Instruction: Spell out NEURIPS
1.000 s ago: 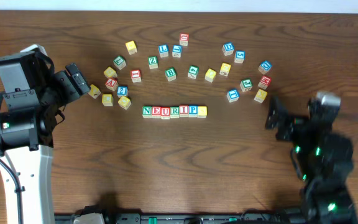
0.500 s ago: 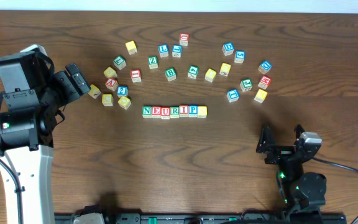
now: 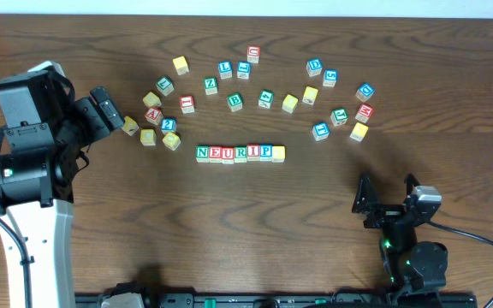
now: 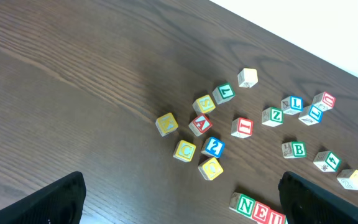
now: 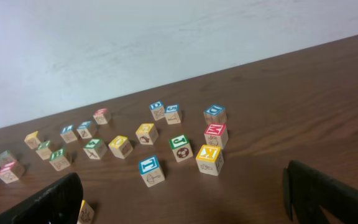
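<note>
My left gripper and right gripper are spread wide, holding nothing. The NEURIPS row lies at ten o'clock from my right one. I judge I should read the yellow last cube carefully, without touching the row.
</note>
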`<action>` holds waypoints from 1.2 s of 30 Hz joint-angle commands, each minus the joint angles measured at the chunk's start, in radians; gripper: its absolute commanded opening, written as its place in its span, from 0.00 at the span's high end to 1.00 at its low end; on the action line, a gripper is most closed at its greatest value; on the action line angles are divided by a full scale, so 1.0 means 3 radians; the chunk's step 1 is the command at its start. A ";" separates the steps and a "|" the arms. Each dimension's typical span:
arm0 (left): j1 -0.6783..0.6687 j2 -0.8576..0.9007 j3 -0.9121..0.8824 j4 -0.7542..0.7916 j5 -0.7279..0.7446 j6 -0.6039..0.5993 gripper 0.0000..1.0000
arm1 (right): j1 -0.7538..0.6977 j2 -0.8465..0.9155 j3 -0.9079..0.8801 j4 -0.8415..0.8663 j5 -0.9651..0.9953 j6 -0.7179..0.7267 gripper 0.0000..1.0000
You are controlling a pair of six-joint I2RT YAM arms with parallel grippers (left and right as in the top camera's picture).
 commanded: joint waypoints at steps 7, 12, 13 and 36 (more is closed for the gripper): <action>0.0020 0.0013 0.0072 -0.0003 -0.0048 0.0031 0.02 | -0.0020 -0.0033 -0.0015 -0.0003 0.0025 -0.0055 0.01; 0.0020 0.0013 0.0072 -0.0004 -0.0048 0.0031 0.03 | -0.0020 -0.0033 -0.0015 -0.0003 0.0025 -0.0053 0.01; 0.0020 0.0013 0.0072 -0.0003 -0.0048 0.0031 0.02 | -0.0020 -0.0033 -0.0015 -0.0003 0.0025 -0.0055 0.01; 0.0018 -0.0099 0.0065 -0.0057 -0.0118 0.0032 0.02 | -0.0020 -0.0033 -0.0015 -0.0003 0.0025 -0.0053 0.01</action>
